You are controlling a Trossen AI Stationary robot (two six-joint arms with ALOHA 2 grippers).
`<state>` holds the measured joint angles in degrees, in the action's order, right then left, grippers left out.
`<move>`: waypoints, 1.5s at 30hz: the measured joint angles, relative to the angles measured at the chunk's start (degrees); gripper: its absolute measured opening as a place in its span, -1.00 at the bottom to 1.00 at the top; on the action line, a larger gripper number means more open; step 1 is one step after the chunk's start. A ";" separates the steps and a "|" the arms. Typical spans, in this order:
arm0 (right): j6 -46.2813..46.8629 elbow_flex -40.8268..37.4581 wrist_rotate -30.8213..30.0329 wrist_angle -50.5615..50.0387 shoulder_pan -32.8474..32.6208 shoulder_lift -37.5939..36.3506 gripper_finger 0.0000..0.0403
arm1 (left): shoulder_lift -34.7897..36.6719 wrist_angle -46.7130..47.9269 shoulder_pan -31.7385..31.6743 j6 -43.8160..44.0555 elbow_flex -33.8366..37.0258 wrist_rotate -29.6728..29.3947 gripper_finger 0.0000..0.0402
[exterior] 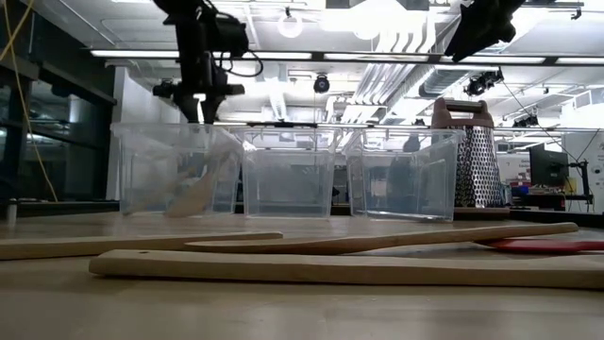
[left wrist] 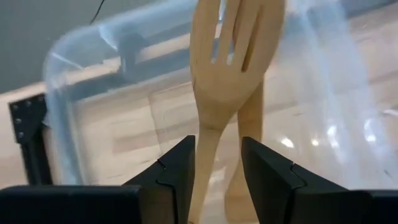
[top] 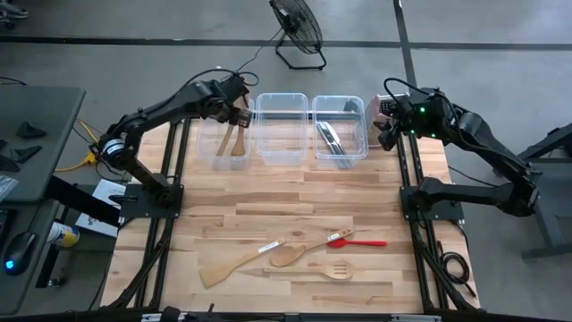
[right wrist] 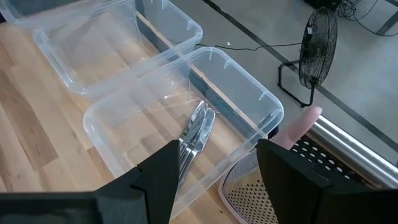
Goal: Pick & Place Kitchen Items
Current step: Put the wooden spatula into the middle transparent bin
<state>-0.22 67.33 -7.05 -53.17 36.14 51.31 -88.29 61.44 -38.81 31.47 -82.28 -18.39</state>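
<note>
- My left gripper (left wrist: 214,177) hangs over the left tub (top: 225,134), fingers parted around the slotted wooden spoon's (left wrist: 230,68) handle; I can't tell if they touch.
- My right gripper (right wrist: 214,180) waits, spread wide, near the right tub (right wrist: 124,134) holding the metal utensils (right wrist: 196,134).

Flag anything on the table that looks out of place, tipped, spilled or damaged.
Nothing looks spilled or damaged. The three tubs stand in a row; wooden utensils lean in the left tub under the open left gripper, metal ones lie in the right. Four utensils remain loose at the front, simply unsorted.
</note>
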 joint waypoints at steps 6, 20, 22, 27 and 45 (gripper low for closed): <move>-0.09 0.00 2.88 -0.76 -0.02 -0.22 0.03 | 0.04 6.46 3.20 -3.28 -8.50 -0.11 -0.36; -3.09 0.00 5.17 -6.83 0.00 -6.49 0.03 | 0.07 16.71 24.39 0.88 -13.46 2.97 -0.36; -3.30 0.00 7.65 -6.96 0.00 -7.66 0.03 | 0.07 17.26 28.33 2.90 -13.46 2.86 -0.36; -4.19 0.00 12.56 -11.06 -0.02 -10.30 0.03 | 0.07 18.19 38.28 7.20 -13.44 2.84 -0.36; -2.47 0.00 18.14 -15.69 -0.02 -17.33 0.03 | 0.02 9.62 62.64 19.84 -2.79 3.61 -0.35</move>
<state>-2.69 67.33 11.09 -68.86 36.12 33.98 -88.27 71.05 23.83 51.31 -85.07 -14.78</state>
